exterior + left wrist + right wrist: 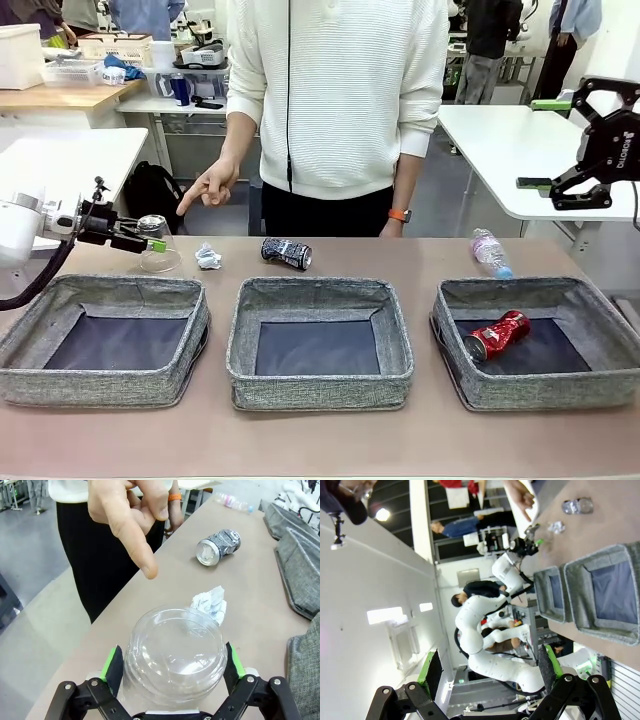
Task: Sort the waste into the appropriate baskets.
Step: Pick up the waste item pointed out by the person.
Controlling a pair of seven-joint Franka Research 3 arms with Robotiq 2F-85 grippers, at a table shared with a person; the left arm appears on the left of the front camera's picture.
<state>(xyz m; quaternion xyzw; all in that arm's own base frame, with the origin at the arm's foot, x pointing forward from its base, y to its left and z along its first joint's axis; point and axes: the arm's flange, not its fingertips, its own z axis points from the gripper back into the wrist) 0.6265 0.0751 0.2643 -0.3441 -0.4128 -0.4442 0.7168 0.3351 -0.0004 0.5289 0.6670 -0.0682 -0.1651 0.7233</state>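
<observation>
My left gripper point(150, 238) reaches in from the left edge of the front view, its jaws either side of the clear plastic cup point(172, 655). The cup stands on the table point(400, 255) behind the left basket point(100, 290), apparently mouth down. The pads lie at its wall; I cannot tell whether they press yet. The wall is thin, so I come at it from the side, low and level. The person's hand point(130, 515) points down at it from the upper left of my wrist view, which I take as the cue. My right gripper point(545, 143) hangs spread and unladen at upper right, out of the way. The crushed red can point(497, 335) lies in the right basket point(530, 288).
</observation>
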